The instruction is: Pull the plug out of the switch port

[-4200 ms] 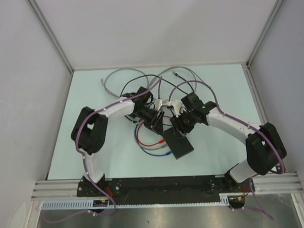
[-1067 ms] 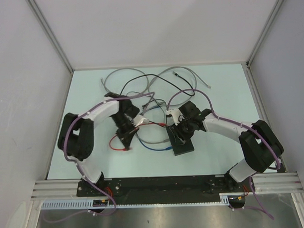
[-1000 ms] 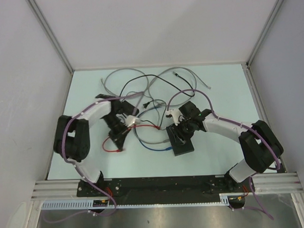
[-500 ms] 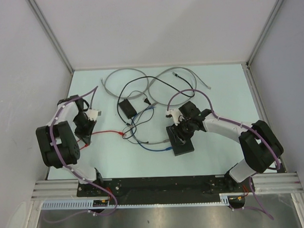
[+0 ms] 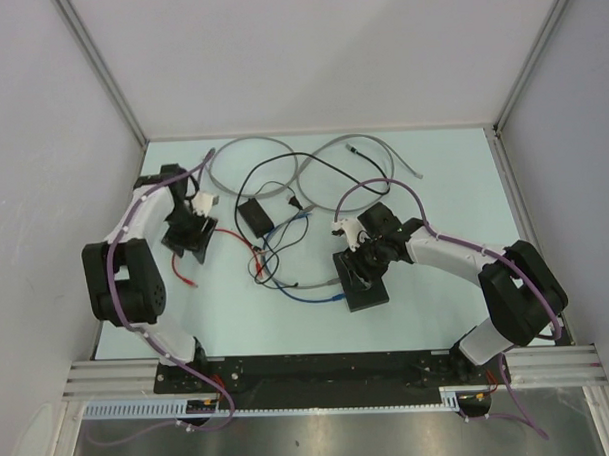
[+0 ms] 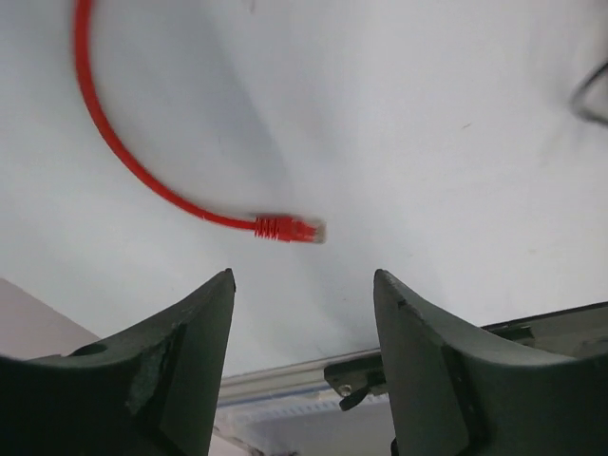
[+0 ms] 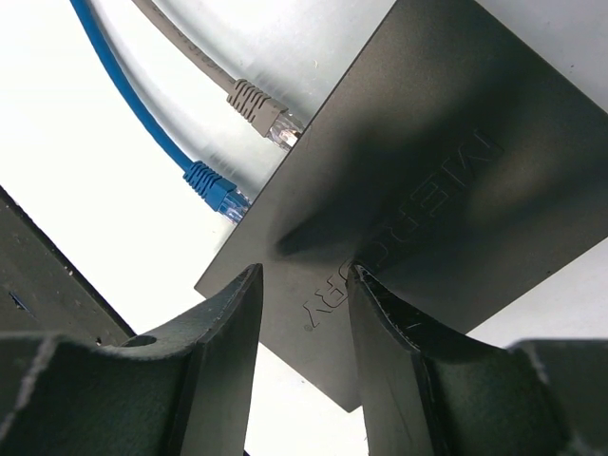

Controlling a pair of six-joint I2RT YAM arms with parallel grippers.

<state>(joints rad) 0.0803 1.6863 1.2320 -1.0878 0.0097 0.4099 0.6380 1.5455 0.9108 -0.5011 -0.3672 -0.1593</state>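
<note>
The switch [image 5: 367, 286] is a flat black box at table centre; it fills the right wrist view [image 7: 446, 142]. A grey plug [image 7: 261, 106] and a blue plug [image 7: 214, 185] sit in ports on its left edge. My right gripper [image 5: 358, 266] rests its tips on the box top [image 7: 304, 285], jaws slightly apart, holding nothing. The red cable's plug [image 6: 290, 228] lies free on the table, far left of the switch [image 5: 191, 284]. My left gripper [image 5: 189, 240] hovers over it [image 6: 304, 280], open and empty.
A small black brick [image 5: 254, 216] with a thin black cord lies between the arms. Grey, black, blue and red cables tangle across the table's middle and back [image 5: 282, 169]. White walls close in the table on three sides.
The left arm swung far left, dragging the red cable away from the switch, then let go. The red plug now lies slack on the table. The right gripper stayed on the switch.
</note>
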